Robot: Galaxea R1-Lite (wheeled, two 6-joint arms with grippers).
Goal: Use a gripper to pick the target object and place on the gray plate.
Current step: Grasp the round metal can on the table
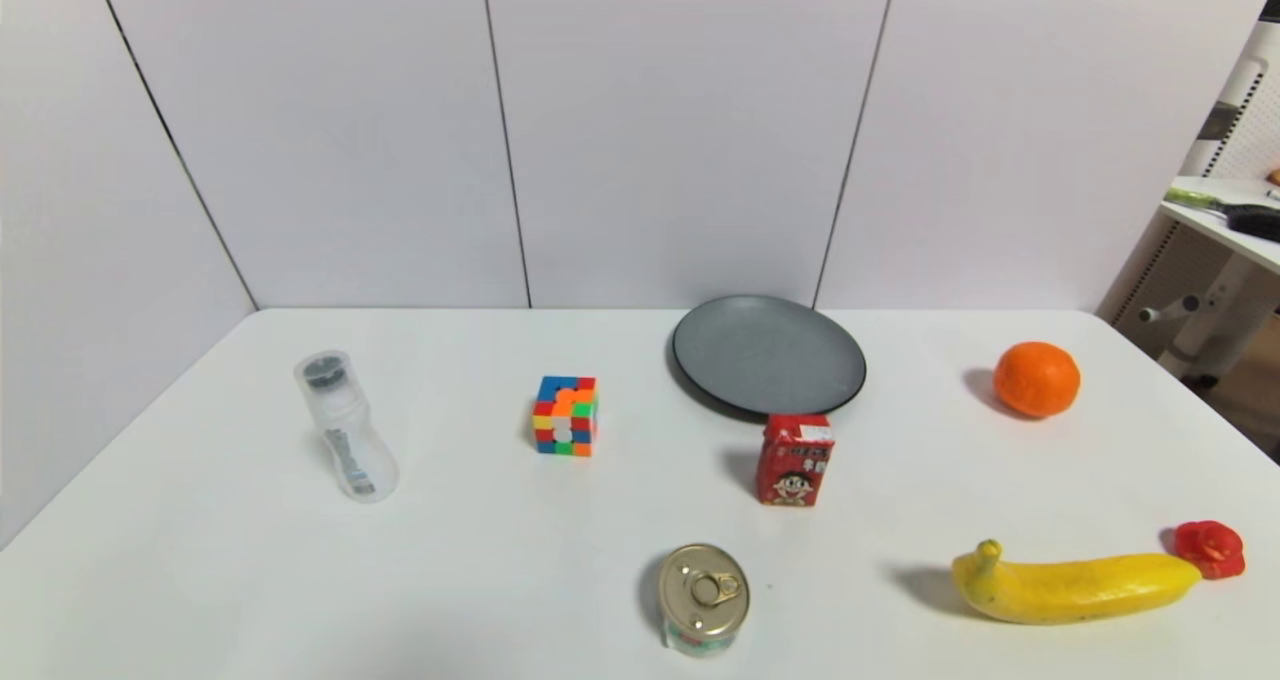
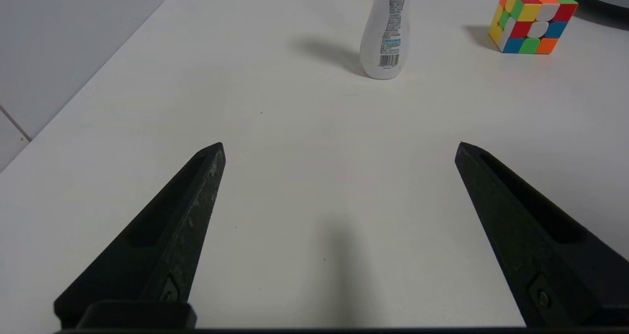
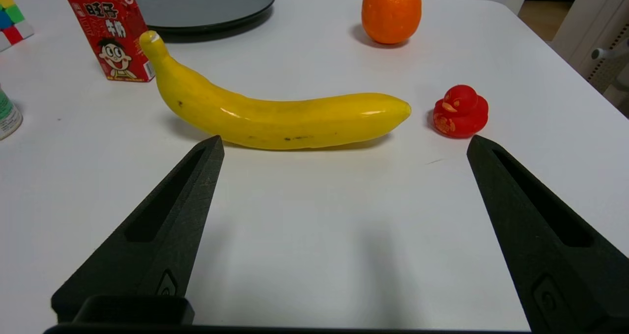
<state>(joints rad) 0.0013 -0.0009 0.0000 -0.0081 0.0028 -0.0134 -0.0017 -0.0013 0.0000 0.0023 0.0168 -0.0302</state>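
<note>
can [image 1: 703, 598] stands upright at table [image 1: 480, 560] front edge, centre, gold lid up; carton [image 1: 795, 459] just behind it, gray plate [image 1: 768, 353] behind that, bare. can well apart from both grippers, held by neither. left gripper [image 2: 339, 150] low over bare table, jaws wide open, bottle [image 2: 388, 34] & cube [image 2: 533, 19] ahead. right gripper [image 3: 344, 145] jaws wide open too, banana [image 3: 275, 115] just ahead; can only a sliver at frame edge [image 3: 7, 115], off to the side, outside jaws. duck [image 3: 460, 111] by banana tip, orange [image 3: 391, 11] farther back.
</note>
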